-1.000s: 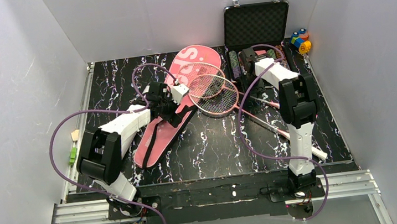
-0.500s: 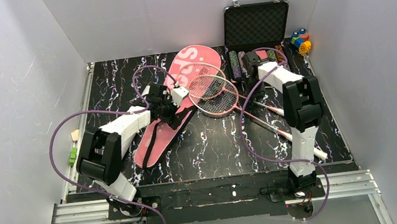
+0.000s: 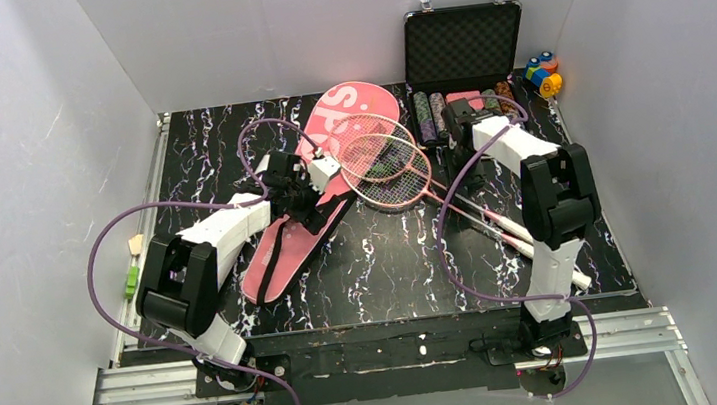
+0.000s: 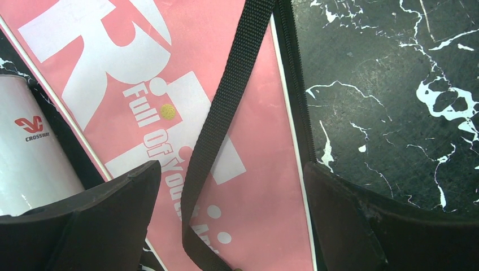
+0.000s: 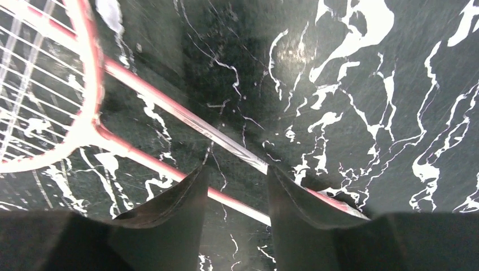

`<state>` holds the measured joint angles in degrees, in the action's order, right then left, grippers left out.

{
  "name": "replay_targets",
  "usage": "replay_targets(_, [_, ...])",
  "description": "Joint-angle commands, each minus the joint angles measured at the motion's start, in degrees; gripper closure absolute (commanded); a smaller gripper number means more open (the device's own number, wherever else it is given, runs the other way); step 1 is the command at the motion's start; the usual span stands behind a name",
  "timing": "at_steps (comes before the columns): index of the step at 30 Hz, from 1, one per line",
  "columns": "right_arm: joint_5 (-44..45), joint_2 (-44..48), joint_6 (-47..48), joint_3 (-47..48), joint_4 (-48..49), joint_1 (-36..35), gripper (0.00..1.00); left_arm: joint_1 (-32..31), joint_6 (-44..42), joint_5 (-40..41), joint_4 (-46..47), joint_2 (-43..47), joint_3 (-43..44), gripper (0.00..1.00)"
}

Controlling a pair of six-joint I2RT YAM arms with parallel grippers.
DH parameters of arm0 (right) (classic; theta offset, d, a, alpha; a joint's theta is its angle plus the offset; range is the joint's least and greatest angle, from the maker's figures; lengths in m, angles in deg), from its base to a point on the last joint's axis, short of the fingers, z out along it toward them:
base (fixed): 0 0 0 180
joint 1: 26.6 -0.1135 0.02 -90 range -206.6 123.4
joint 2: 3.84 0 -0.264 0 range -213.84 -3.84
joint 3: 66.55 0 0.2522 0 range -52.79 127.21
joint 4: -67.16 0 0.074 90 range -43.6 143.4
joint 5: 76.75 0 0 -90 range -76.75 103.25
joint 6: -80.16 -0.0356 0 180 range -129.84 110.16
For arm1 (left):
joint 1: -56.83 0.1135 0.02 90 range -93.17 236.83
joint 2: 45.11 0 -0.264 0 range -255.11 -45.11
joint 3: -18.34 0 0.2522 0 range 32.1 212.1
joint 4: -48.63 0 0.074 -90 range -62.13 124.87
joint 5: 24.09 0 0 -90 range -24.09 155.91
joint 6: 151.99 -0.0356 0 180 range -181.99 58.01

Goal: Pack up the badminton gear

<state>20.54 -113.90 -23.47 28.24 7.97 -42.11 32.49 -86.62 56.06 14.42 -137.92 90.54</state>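
L hand (image 4: 231, 186) hangs w/ fingers wide apart over pink bag (image 4: 265, 214), its black strap (image 4: 226, 107) running between them. White tube (image 4: 28, 152) lies just beside bag. R hand (image 5: 234, 186) also apart, low over worktop (image 5: 367, 84), straddling shafts of two red rackets (image 3: 386, 169). Racket heads overlap, partly on bag, mid-worktop.
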Motion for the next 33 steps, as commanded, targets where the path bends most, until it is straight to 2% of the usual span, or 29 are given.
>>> replay_targets(1, [-3.1,-1.5,0.4,7.1,-1.7,-0.3,0.48,0.1,0.0,0.0,1.1,4.1,-0.3,0.02])
replay_targets(6, [-6.4,-3.9,1.2,8.4,1.0,-0.4,0.46,0.3,-0.3,0.8,1.5,3.2,-0.5,0.02])
replay_targets(11, [-8.7,-6.0,-0.1,4.1,3.7,-0.4,0.53,0.4,0.2,3.2,2.6,-0.6,0.7,0.02])
replay_targets(17, [0.7,2.6,-5.1,-9.2,5.3,1.1,0.85,0.3,-0.4,1.6,3.2,-4.9,1.3,0.02])
replay_targets(20, [1.5,5.7,-5.9,-12.4,6.0,1.6,0.88,0.3,-0.7,-0.1,3.1,-4.4,0.6,0.05])
replay_targets(24, [3.0,8.9,-6.6,-11.8,5.2,1.6,0.77,0.3,0.1,-3.5,2.5,-3.5,0.3,0.09])
replay_targets(27, [3.1,12.2,-7.7,-9.3,3.9,1.6,0.54,-0.3,0.0,-5.1,1.7,-3.6,0.3,0.09])
replay_targets(28, [2.8,13.4,-7.9,-8.4,3.7,1.6,0.50,-0.5,-0.1,-5.8,0.9,-3.4,0.5,0.09])
replay_targets(31, [0.5,16.2,-8.5,-5.4,3.1,1.5,0.44,-1.2,-0.7,-5.8,0.8,-3.0,-0.5,0.09])
replay_targets(33, [-1.2,17.2,-9.0,-3.7,3.0,1.2,0.43,-1.7,-1.3,-4.8,0.6,-3.8,-0.7,0.12])
